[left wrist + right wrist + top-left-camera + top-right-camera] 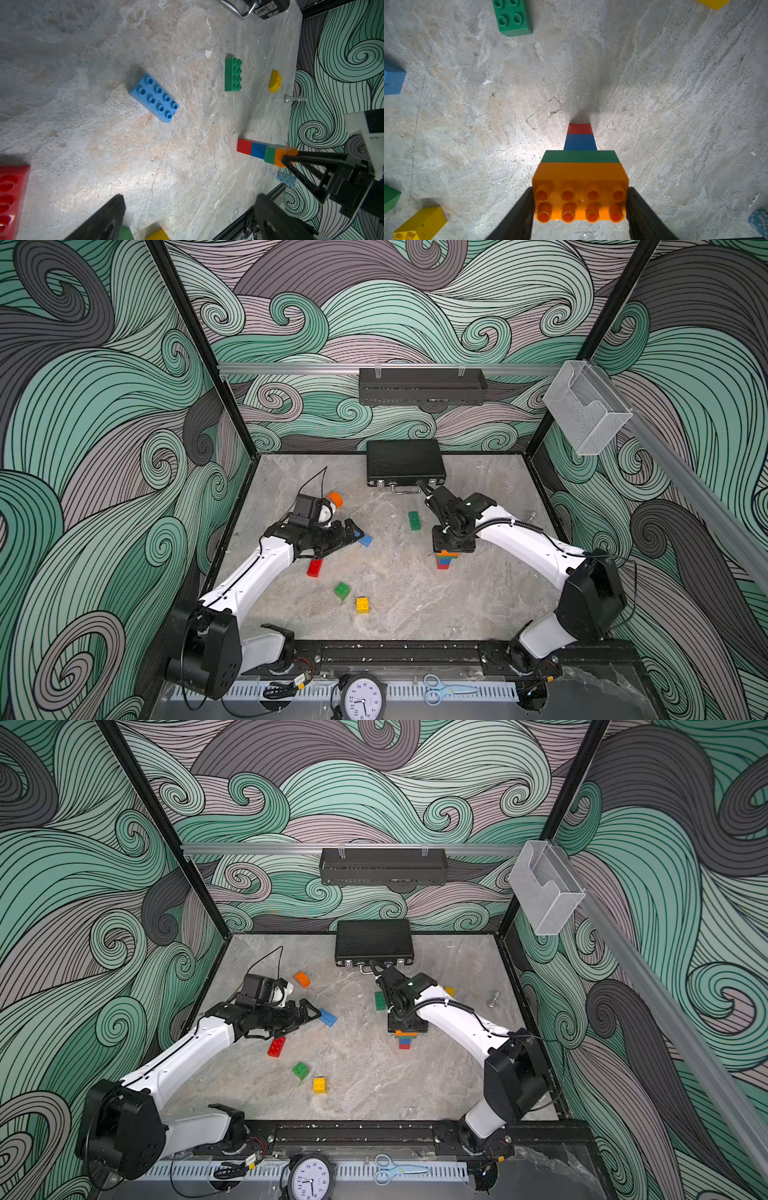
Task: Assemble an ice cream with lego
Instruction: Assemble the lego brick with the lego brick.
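Orange oblong brick (445, 553) caps the stack (443, 563) in both top views: red at the base, then blue, green, orange, upright on the counter (415, 614). Your right claw (448, 551) points straight down onto it. Left claw (354, 529) hangs low, well apart from the stack on the left arm's side. The blue oblong brick (365, 540) is just past its tips, between it and the stack. Red brick (315, 567), green square (342, 590) and yellow square (362, 605) lie further from the stack, towards the arm bases. In a top view the yellow half-round (449, 991) sits behind the stack, near the right arm.

Left wrist view: left claw is spread wide and empty, fingers (108, 216) touching nothing. Blue oblong brick (154, 97) lies flat, studs up, straight ahead. Its long axis is skewed to the line between the fingers. The stack stands beyond it.

Right wrist view: right claw is clamped on the orange oblong brick (580, 193), fingers (523, 209) against its short ends. It looks seated on green.

My read: if blue goes on next, your left arm is much the nearer. You'd want to turn the wrist so the fingers close across the short side.
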### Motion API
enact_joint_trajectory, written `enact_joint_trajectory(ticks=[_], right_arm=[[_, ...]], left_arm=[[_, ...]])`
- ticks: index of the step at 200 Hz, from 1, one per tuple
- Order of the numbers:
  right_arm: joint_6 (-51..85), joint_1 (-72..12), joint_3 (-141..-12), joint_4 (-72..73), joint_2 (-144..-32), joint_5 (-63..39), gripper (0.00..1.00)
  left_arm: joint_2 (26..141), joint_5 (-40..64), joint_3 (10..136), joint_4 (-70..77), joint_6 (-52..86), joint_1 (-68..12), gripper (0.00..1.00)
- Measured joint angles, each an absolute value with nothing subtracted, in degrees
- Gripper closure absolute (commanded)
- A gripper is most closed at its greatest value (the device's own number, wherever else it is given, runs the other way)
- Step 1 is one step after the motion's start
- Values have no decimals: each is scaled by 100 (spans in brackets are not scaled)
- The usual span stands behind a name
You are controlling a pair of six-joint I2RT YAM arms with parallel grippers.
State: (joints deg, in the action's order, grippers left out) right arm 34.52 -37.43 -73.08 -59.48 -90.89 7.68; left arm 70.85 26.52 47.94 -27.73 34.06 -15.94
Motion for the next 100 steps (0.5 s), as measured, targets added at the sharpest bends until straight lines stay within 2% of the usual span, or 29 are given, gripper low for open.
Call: enact_joint_trajectory(ticks=[77,100], right_arm=[[3454,-3739,-7234,-5902,-9028,753,32],[3457,-3739,-7100,-5892,-9002,687,33]], left_arm=[[7059,2589,4799,-2877,3402,-1594,3],[7059,2571,4801,-2880,3402,-1594,3]])
